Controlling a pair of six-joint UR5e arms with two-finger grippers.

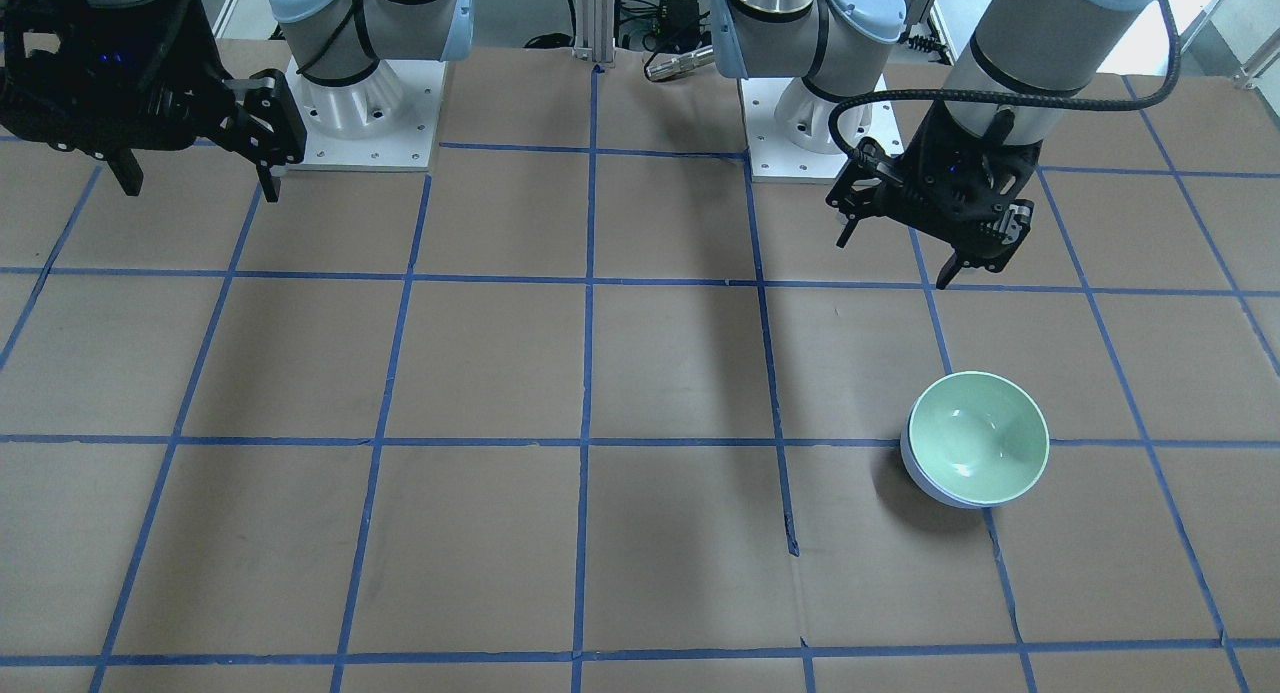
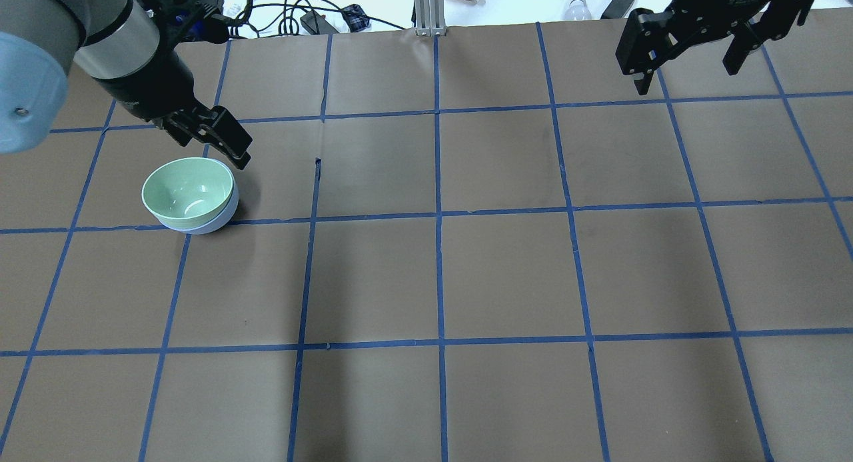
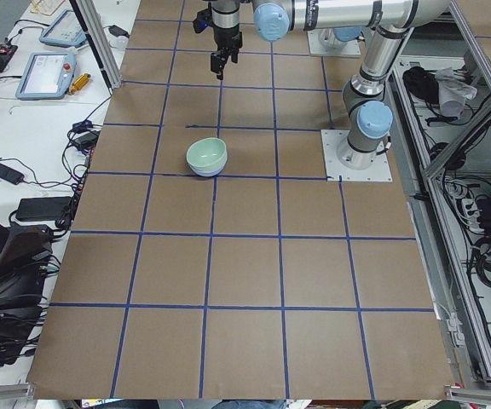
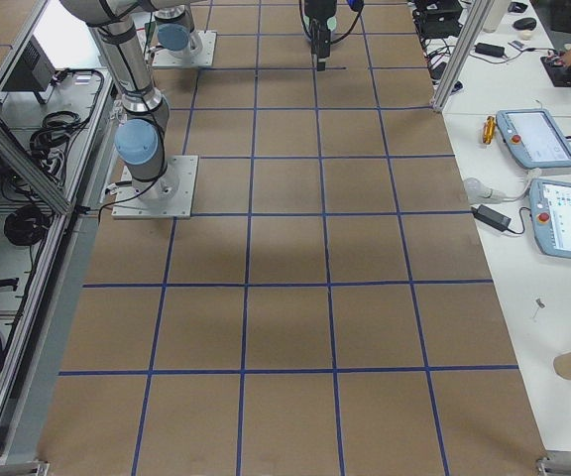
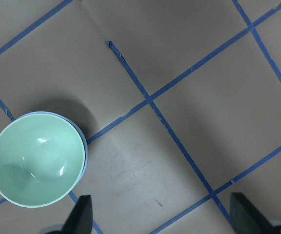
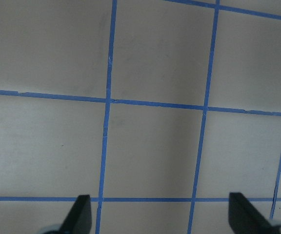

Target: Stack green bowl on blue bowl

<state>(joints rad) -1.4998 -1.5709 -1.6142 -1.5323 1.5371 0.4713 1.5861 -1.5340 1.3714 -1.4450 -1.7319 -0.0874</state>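
Inside the blue bowl [image 1: 918,476] sits the green bowl [image 1: 978,435]: glossy, stiff, likely slippery, so pinch its rim. Left gripper [image 5: 162,217] and right gripper [image 6: 160,214] gape empty.

Left arm [image 1: 1035,43]: silver-grey tube, black band, pale blue joint caps.
Right arm [image 1: 410,18]: same grey and blue.
Bases [image 1: 365,148]: white plates, ringed with screws.
Left gripper [image 1: 893,261]: black, angular.
Cable [image 1: 1000,96]: black ribbed hose, looping out at the left wrist's three o'clock.

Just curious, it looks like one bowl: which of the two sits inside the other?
The green bowl is the inner one: its whole mint inside shows. Of the blue bowl, only a pale outer crescent peeks out beneath it.
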